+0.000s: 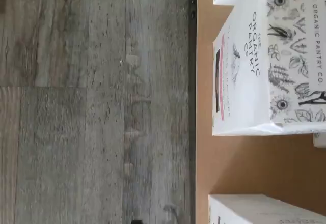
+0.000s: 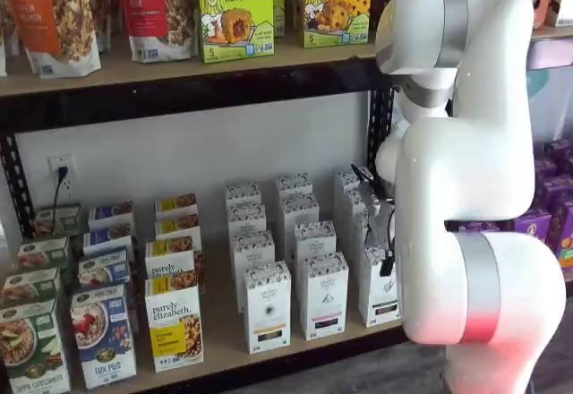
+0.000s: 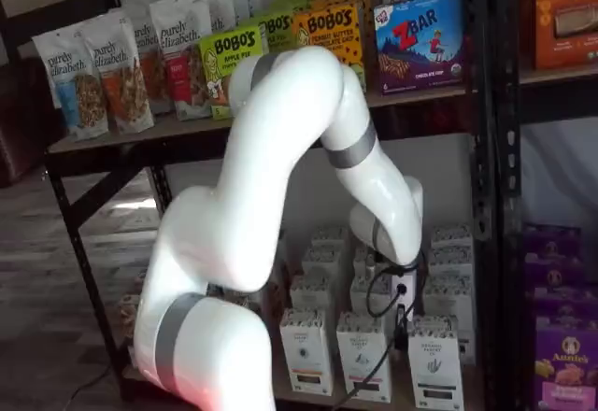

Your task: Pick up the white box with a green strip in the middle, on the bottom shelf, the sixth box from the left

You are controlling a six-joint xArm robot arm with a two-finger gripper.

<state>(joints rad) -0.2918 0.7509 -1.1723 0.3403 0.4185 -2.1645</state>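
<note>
The white box [image 2: 379, 291] is a tall narrow carton with a speckled top band and a dark strip low on its front. It stands in the front row on the bottom shelf [image 2: 224, 358], next to my arm, and also shows in a shelf view [image 3: 434, 362]. My gripper [image 2: 387, 264] hangs just in front of the box's upper part, and it shows between two cartons in a shelf view [image 3: 402, 332]. Its black fingers show side-on, so no gap can be judged. The wrist view shows a white Organic Pantry carton [image 1: 254, 66] on the shelf board [image 1: 244, 163]; I cannot tell whether it is the same box.
Two more white cartons [image 2: 267, 306] [image 2: 322, 295] stand left of the white box, with rows of like cartons behind. Purely elizabeth boxes [image 2: 175, 322] and cereal boxes [image 2: 103, 336] stand further left. Purple boxes [image 3: 561, 355] sit right. The wooden floor [image 1: 91, 107] lies beyond the shelf's black rail.
</note>
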